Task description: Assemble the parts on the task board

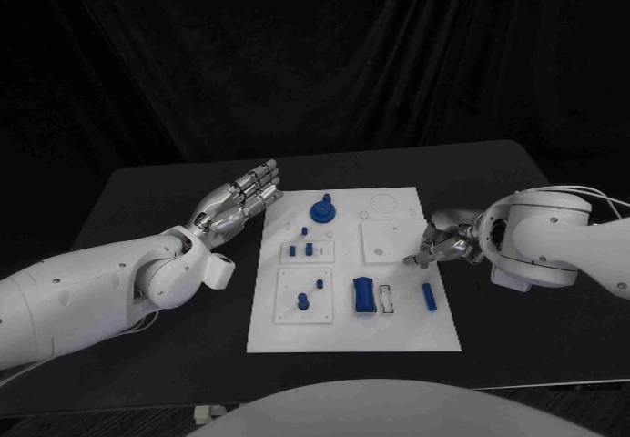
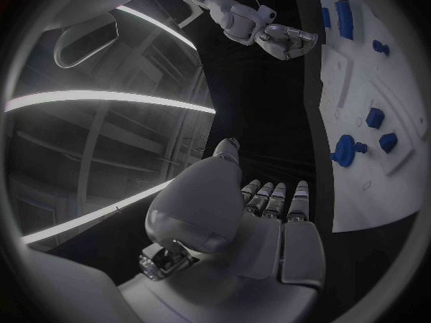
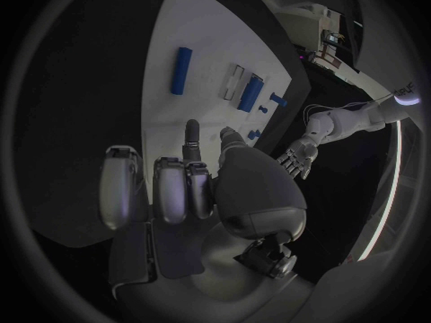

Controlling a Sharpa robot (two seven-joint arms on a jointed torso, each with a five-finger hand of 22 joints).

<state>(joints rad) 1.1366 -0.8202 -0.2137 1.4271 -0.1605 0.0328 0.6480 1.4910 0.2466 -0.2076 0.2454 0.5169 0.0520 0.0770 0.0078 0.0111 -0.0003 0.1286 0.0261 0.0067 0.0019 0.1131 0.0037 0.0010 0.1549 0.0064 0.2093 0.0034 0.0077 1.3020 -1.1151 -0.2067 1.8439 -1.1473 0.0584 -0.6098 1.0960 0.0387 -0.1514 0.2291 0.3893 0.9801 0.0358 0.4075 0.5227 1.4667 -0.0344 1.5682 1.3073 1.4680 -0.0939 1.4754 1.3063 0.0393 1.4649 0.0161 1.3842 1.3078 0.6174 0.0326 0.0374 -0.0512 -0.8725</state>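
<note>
The flat white rectangular task board (image 1: 410, 339) lies mid-bench, its long sides running toward the far edge. On it sit small blue plastic parts: a round knobbed piece (image 1: 323, 213) near the far end, short pegs (image 1: 300, 248), a chunky block (image 1: 362, 296) and a slim loose bar (image 1: 430, 297) near the right edge. Neither hand grasps anything: the left hand (image 1: 244, 199) hovers released, fingers straight, beside the board's far left corner; the right hand (image 1: 442, 244), loosely curled and empty, sits at the right edge. This looks like the approach before a pickup; next, the right hand likely needs to reach the slim bar nearby.

My head camera looks down on the board (image 1: 354, 273); both wrist cameras, behind their hands, share it.
</note>
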